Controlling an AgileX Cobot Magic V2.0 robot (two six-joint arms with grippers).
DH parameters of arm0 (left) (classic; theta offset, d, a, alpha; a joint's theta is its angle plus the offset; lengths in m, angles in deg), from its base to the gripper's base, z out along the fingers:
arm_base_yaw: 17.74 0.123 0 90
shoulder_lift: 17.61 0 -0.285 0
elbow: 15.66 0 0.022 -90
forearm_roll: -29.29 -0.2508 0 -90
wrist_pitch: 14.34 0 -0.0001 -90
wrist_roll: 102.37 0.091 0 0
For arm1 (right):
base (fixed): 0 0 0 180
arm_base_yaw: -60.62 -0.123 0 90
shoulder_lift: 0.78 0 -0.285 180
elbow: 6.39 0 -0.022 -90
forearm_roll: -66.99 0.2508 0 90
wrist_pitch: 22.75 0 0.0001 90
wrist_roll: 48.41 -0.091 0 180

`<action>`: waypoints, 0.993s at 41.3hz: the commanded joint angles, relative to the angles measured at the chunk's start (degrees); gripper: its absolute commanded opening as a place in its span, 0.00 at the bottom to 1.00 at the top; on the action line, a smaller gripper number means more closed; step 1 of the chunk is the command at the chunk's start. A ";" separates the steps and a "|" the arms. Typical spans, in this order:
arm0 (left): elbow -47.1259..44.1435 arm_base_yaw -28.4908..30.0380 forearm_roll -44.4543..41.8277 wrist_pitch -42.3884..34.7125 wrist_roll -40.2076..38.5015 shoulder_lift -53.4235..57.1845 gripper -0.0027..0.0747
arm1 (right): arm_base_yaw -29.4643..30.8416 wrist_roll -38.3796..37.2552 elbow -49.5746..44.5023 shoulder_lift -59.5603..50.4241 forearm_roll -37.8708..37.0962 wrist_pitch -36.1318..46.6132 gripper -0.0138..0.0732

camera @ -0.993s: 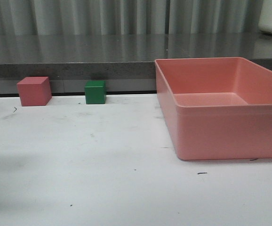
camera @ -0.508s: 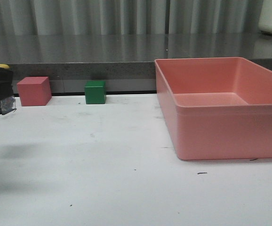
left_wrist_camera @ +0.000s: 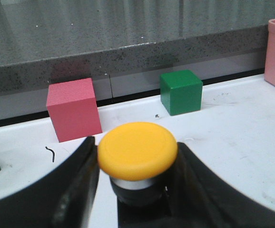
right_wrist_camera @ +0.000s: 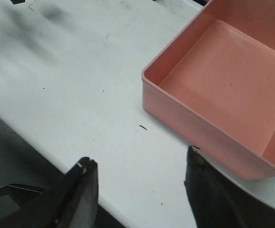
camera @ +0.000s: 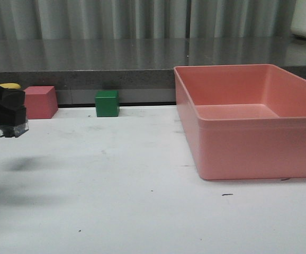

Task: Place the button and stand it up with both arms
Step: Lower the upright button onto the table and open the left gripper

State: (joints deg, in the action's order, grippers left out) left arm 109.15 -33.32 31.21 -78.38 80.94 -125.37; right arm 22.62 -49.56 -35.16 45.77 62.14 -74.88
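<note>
My left gripper (camera: pixel 2 108) is at the far left of the front view, above the white table, shut on the button (left_wrist_camera: pixel 137 151). In the left wrist view the button's yellow dome cap sits between the two black fingers (left_wrist_camera: pixel 75 185), its black body below it. In the front view a sliver of the yellow cap (camera: pixel 9 85) and the clear base (camera: pixel 12 128) show around the gripper. My right gripper (right_wrist_camera: pixel 140 166) is open and empty, above the table's front edge beside the pink bin; it is out of the front view.
A large pink bin (camera: pixel 251 124) stands at the right, also in the right wrist view (right_wrist_camera: pixel 223 90). A pink cube (camera: pixel 39 102) and a green cube (camera: pixel 107 103) sit at the table's back edge, ahead of the left gripper (left_wrist_camera: pixel 73 109) (left_wrist_camera: pixel 180 91). A grey counter runs behind.
My left gripper has moved in from the left edge toward the right with the button, and now stands further into the front view.
</note>
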 commanded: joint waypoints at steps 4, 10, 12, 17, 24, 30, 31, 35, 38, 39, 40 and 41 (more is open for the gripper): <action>1.10 0.10 0.25 -9.63 -1.17 -0.94 0.20 | 0.31 0.66 1.42 -0.11 -0.21 3.26 0.66; 1.10 0.10 0.25 -11.19 -1.67 -3.14 0.20 | 0.31 0.66 1.42 -0.11 -0.21 3.26 0.66; 1.10 0.10 0.25 -11.58 -1.67 -3.72 0.20 | 0.31 0.66 1.42 -0.11 -0.21 3.26 0.66; 1.10 0.10 0.25 -11.74 -1.67 -4.22 0.20 | 0.31 0.66 1.42 -0.11 -0.21 3.26 0.66; 1.10 0.10 0.25 -11.72 -1.67 -4.49 0.22 | 0.31 0.66 1.42 -0.11 -0.21 3.26 0.66; 0.87 0.10 0.25 -11.72 -1.67 -4.49 0.24 | 0.31 0.66 1.42 -0.11 -0.21 3.26 0.66; 0.71 0.10 0.25 -11.72 -1.67 -4.49 0.24 | 0.31 0.66 1.42 -0.11 -0.21 3.26 0.66; -0.06 0.10 0.25 -11.49 -1.67 -4.49 0.24 | 0.31 0.66 1.42 -0.11 -0.21 3.26 0.66; -0.53 0.10 0.25 -11.49 -1.67 -4.49 0.24 | 0.31 0.66 1.42 -0.11 -0.21 3.26 0.66; -0.55 0.10 0.25 -11.49 -1.67 -4.49 0.24 | 0.31 0.66 1.42 -0.11 -0.21 3.26 0.66; -0.67 0.10 0.25 -11.49 -1.67 -4.49 0.24 | 0.31 0.66 1.42 -0.11 -0.21 3.26 0.66; -0.67 0.10 0.25 -11.35 -1.67 -4.49 0.24 | 0.31 0.66 1.42 -0.11 -0.21 3.26 0.66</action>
State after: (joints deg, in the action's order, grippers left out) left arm 108.25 -33.32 31.11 -79.10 79.86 -131.71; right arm 22.62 -49.56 -35.16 45.77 62.14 -74.88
